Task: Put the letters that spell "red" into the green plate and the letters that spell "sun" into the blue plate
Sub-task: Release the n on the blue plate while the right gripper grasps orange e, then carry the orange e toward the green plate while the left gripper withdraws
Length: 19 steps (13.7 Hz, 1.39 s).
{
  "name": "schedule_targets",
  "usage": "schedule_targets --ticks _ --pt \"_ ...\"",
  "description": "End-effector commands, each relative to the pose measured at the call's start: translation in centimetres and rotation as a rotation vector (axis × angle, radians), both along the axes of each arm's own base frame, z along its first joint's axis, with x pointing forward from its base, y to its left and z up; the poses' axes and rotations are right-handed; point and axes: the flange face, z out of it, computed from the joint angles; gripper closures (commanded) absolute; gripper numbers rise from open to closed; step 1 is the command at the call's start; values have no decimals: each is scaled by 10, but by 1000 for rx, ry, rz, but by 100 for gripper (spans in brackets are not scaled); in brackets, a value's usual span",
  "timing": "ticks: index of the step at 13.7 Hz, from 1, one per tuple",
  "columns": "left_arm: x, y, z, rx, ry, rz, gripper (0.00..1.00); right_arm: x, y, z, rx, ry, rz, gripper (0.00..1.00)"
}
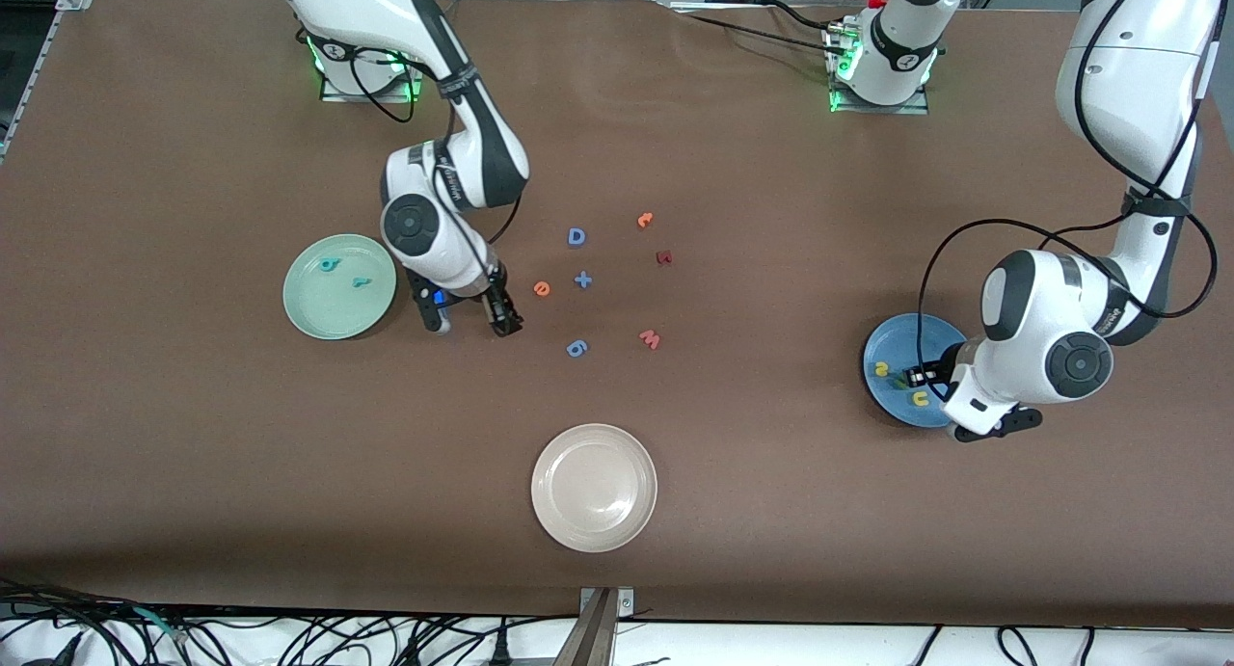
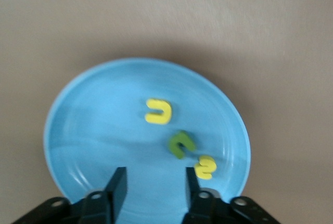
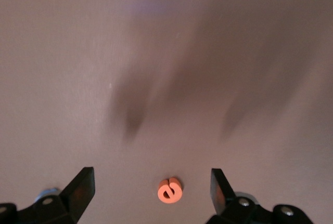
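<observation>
So the orange "e" (image 1: 542, 288) is the one letter left to move. It sits on the bare table near the green plate (image 1: 308, 319), toward the middle of the table from it, just beside the blue plus sign (image 1: 583, 280). The teal "d" (image 1: 331, 263) and teal "r" (image 1: 361, 282) are already lying in the green plate, so "red" looks two thirds done.

"sun" looks finished to me: the yellow "s" (image 2: 206, 167), green "n" (image 2: 181, 144) and yellow "u" (image 2: 158, 112) all lie inside the blue plate (image 2: 78, 130), well away from the green plate at the right arm's end of the table.

My right gripper (image 1: 468, 317) is low over the table between the green plate and the "e", fingers spread wide with nothing in them. My left gripper (image 2: 152, 186) hangs over the blue plate, fingers partly apart and empty, the "n" lying loose on the plate.

The front view is the only one showing both plates at once, plus the leftovers: the blue D (image 1: 576, 236), the blue 6 (image 1: 576, 348), the pink W (image 1: 650, 338), the dark red letter (image 1: 663, 256) and the beige plate (image 1: 578, 531). The right wrist view shows what the front can't: the "e" sits about midway between my spread fingers but ahead of the tips, not yet between them.
</observation>
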Motion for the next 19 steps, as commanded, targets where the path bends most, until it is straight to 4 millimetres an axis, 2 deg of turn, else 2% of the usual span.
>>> schedule_targets --ticks 1,4,7,8,10,12,13,14,15,17,18,19 --pt "2 22 49 32 -20 -17 0 -9 23 -20 -10 -15 15 2" --pt "-8 35 85 34 19 -98 0 -22 41 -31 -19 -30 31 2" --pt "-26 70 119 5 88 -219 0 -30 52 -38 -22 -51 27 3" --pt "-31 83 133 2 86 -231 0 -31 51 -43 -28 -48 30 10" --pt "-45 98 180 15 42 -256 0 -32 51 -46 -33 -46 42 22" --pt "-70 99 232 29 55 -259 0 -32 48 -47 -35 -45 48 23" --pt "-82 93 259 -1 35 -234 0 -32 48 -46 -35 -45 49 31" --pt "-93 91 287 -42 1 -208 0 -32 48 -47 -36 -44 51 47" --pt "-99 88 306 -63 -23 -202 0 -32 48 -47 -36 -44 52 61" --pt "-111 72 340 -64 -79 -226 0 -32 47 -47 -36 -44 52 97" --pt "-117 57 352 -66 -85 -252 0 -32 47 -47 -36 -44 51 100" --pt "-118 53 356 -66 -83 -253 0 -32 47 -46 -35 -45 49 100"
